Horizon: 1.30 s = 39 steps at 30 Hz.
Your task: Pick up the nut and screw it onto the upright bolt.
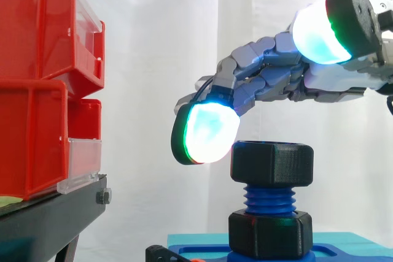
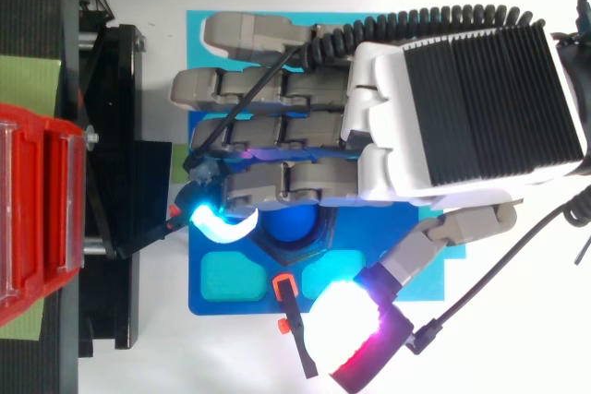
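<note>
Sitting atop bolt (image 1: 270, 199), nut (image 1: 272, 164), beneath robot hand (image 1: 270, 81)

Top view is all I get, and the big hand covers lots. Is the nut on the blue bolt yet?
Observer: Yes. From the side, a black nut sits on top of the blue bolt, with bare threads under it.
Operator: Is the hand holding it?
Observer: No. The hand is open above it; one glowing fingertip hangs by the nut's left side, and I can't tell if it touches.
Operator: What's under the threads?
Observer: A second black nut, down at the blue base.
</note>
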Each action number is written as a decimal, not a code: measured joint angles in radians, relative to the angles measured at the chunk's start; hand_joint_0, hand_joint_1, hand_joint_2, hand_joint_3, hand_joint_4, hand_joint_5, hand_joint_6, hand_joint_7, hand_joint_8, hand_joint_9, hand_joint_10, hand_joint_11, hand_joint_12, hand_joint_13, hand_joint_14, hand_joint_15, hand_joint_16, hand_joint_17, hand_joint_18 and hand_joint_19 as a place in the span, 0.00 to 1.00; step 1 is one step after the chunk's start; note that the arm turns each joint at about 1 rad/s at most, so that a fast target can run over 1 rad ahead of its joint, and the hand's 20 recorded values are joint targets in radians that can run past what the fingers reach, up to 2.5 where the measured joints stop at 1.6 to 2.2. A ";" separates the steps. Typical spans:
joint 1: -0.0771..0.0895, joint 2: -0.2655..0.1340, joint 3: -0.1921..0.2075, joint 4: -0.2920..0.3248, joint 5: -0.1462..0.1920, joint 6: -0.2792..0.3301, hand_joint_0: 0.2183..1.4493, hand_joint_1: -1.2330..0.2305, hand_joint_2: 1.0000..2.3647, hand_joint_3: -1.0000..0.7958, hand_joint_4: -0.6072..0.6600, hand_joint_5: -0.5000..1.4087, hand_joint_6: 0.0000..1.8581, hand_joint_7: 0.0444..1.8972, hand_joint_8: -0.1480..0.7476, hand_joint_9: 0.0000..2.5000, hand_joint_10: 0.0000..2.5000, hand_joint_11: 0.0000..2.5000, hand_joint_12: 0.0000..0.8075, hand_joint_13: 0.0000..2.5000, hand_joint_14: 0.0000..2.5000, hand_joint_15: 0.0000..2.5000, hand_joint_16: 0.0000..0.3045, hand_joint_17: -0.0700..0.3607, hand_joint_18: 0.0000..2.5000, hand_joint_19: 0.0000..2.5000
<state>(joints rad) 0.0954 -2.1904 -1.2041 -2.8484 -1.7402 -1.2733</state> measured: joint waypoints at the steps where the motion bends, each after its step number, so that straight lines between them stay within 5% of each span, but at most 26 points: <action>1: -0.001 -0.002 0.000 0.003 -0.002 0.002 0.21 0.79 0.00 0.28 0.64 0.18 0.27 0.35 0.42 0.13 0.00 0.00 0.43 0.03 0.00 0.00 0.17 0.43 0.00 0.00; 39: -0.034 -0.005 0.000 -0.004 -0.022 0.005 0.24 0.72 0.00 0.28 0.73 0.23 0.27 0.58 0.49 0.24 0.00 0.00 0.29 0.11 0.00 0.00 0.08 0.29 0.00 0.00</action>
<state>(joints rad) 0.0613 -2.1951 -1.2041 -2.8525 -1.7626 -1.2683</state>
